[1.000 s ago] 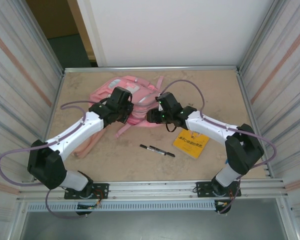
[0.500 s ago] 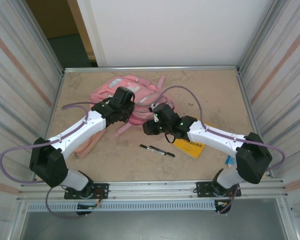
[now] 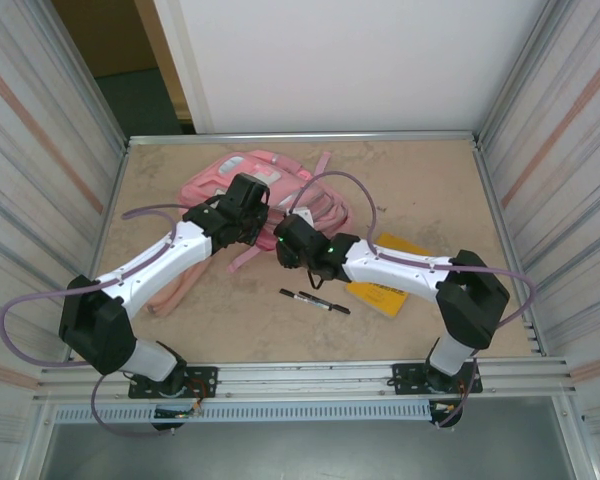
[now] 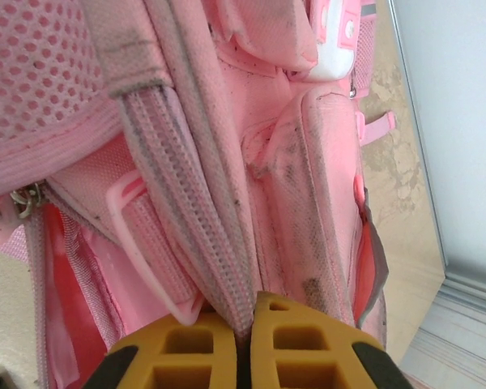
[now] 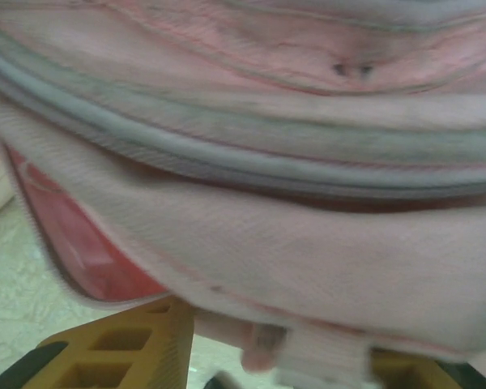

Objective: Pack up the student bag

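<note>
Beige table, pink student bag, yellow booklet with unreadable print

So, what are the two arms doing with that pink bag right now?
Left gripper shut on strap of pink backpack. Right gripper at its edge, grip unclear. Marker and yellow booklet on table, unpacked.

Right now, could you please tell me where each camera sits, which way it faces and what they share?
Top external: above and behind the bases, looking down at the table; both arms, left gripper and right gripper at the student bag.
Left wrist: on the left arm, facing along the bag; yellow fingers pinch a strap.
Right wrist: pressed close to bag fabric; yellow fingers at bottom.
Shared: all see the bag.
</note>
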{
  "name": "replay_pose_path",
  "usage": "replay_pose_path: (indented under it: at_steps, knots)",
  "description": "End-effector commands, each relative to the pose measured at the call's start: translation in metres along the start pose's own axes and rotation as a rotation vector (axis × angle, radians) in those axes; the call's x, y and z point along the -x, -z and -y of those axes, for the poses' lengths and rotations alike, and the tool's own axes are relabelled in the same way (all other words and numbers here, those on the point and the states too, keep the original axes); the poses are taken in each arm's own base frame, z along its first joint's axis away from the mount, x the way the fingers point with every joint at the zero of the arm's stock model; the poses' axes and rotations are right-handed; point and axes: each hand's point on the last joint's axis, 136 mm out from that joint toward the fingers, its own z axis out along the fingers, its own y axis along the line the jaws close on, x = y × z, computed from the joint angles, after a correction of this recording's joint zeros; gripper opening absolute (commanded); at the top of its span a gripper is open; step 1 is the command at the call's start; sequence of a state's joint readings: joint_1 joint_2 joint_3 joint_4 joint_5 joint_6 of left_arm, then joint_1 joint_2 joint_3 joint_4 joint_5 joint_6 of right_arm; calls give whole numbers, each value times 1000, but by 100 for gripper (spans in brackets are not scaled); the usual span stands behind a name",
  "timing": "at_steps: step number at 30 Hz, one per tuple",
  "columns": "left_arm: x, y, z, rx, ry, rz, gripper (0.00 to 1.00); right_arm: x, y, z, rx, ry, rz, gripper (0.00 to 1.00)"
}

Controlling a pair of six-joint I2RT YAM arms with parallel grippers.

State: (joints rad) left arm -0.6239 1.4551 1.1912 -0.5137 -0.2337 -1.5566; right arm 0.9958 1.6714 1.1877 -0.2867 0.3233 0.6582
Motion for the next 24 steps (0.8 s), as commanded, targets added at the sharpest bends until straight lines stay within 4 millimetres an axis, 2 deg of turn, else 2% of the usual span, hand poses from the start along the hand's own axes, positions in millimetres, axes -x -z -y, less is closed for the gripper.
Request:
replay_pose_path:
  at_steps: [1,3,9,14,17,24]
  knots:
    - [4,18,31,-106,7,14,0,8,0,3,-44,-38,26,28]
    - [4,17,30,-104,-5,18,0,7,2,9,-66,-32,27,22]
    - [11,16,26,-99,-7,25,0,0,10,34,-79,-61,-26,13]
    - [16,16,20,-95,-10,31,0,-11,15,35,77,-102,-93,7]
    - [21,15,18,-94,-36,34,0,-14,22,42,107,-85,-112,0]
    - [24,7,19,-100,-101,1,0,-7,28,88,77,-99,-125,0]
